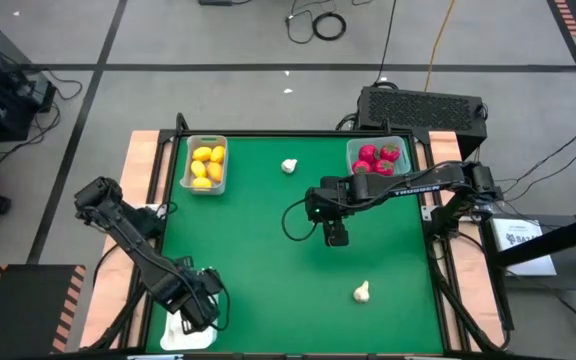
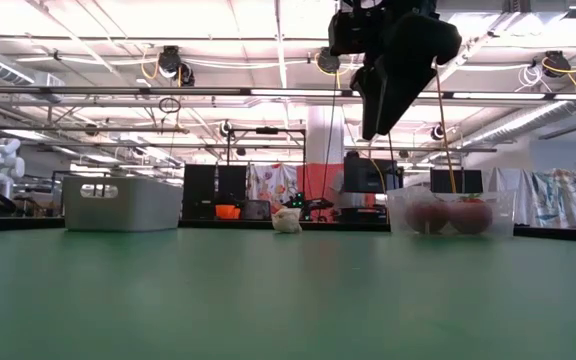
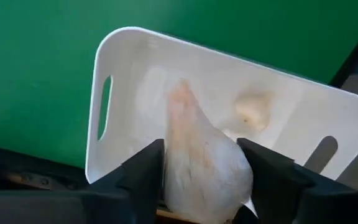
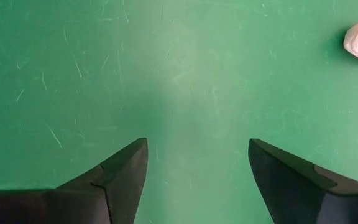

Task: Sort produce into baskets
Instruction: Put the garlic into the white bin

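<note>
Left wrist view shows us our left tool (image 3: 201, 180), fingers parted beside a garlic bulb (image 3: 204, 168), directly above the white tray (image 3: 129, 56) at the counter's front-left corner.

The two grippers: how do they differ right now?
The left gripper has a whitish garlic bulb between its fingers above the white tray; the right gripper is empty, its jaws apart. The left sits at the table's near left corner, the right over bare green mat mid-table. Both are dark and two-fingered.
</note>
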Robot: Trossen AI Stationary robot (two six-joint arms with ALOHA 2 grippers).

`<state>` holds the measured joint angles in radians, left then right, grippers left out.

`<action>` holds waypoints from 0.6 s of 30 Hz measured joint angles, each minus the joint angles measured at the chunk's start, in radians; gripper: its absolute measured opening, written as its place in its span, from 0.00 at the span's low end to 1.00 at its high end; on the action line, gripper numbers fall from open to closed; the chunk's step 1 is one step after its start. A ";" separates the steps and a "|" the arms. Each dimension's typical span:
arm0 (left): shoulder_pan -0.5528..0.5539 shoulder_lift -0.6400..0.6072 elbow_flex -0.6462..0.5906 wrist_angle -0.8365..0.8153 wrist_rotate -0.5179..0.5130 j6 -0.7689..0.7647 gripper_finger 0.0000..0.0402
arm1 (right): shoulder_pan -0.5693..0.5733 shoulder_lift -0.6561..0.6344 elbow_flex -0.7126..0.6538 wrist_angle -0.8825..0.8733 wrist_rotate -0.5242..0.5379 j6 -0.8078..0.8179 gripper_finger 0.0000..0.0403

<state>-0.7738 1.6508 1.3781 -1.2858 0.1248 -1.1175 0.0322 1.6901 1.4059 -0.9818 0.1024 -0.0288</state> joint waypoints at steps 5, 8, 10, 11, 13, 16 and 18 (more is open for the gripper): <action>0.001 0.001 0.000 -0.007 -0.003 0.000 0.65 | 0.000 0.000 0.000 -0.001 0.000 0.001 0.67; 0.014 0.001 0.000 0.000 -0.002 -0.003 0.70 | 0.000 0.000 0.000 -0.001 0.000 0.000 0.67; 0.035 0.001 0.004 0.002 0.005 -0.024 0.71 | 0.000 0.000 0.000 -0.001 0.000 0.000 0.67; 0.050 0.001 0.009 0.003 0.006 -0.028 0.71 | 0.000 0.000 0.000 -0.001 0.000 -0.001 0.67; 0.083 0.001 0.024 0.005 0.006 -0.028 0.71 | 0.000 0.000 0.000 -0.001 0.000 -0.002 0.67; 0.140 0.001 0.050 0.005 -0.013 0.004 0.70 | 0.000 0.000 0.000 -0.002 0.000 -0.009 0.67; 0.180 0.001 0.069 0.005 -0.039 0.058 0.69 | 0.000 0.000 0.000 -0.003 0.000 -0.010 0.67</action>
<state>-0.5943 1.6516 1.4467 -1.2808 0.0856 -1.0592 0.0325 1.6901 1.4059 -0.9852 0.1028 -0.0383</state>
